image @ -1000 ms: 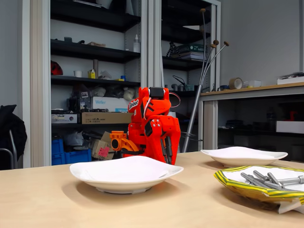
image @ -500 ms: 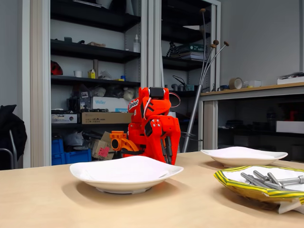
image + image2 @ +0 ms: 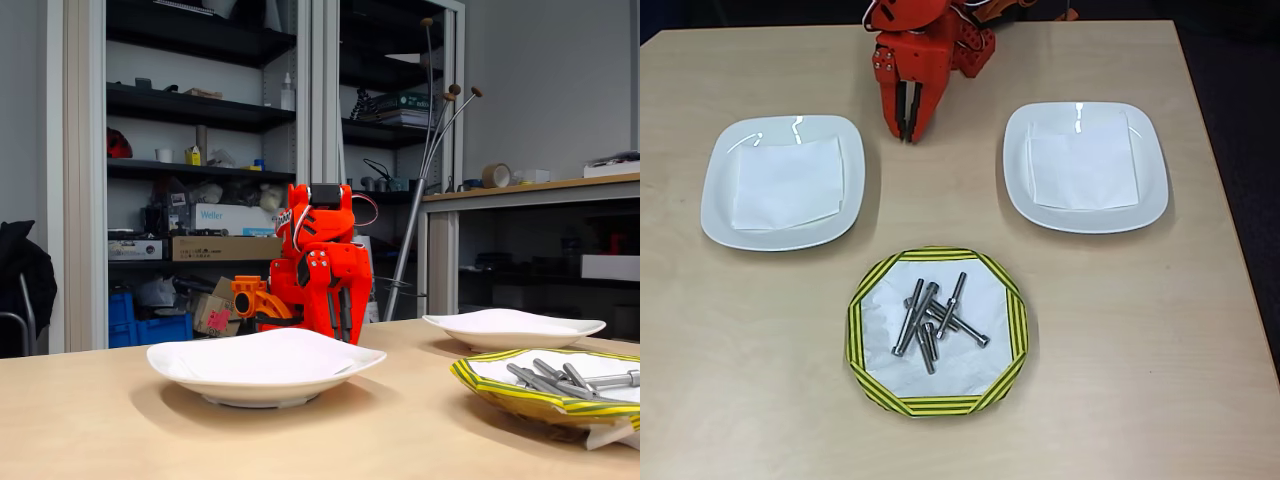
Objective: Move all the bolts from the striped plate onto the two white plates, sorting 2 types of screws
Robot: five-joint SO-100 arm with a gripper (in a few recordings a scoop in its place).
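Jaws together on nothing, gripper (image 3: 908,128) swings slightly off its folded rest, beyond the striped plate (image 3: 865,320); bolts (image 3: 932,318) all unsorted.

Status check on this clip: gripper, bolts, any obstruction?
Gripper shut, empty, between the white plates. Bolts all piled on striped plate. Path clear.

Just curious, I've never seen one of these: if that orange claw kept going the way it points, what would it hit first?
Probably the bare table. The gripper points down between the two white plates, fingers closed; the striped plate lies farther along. Its height is unclear.
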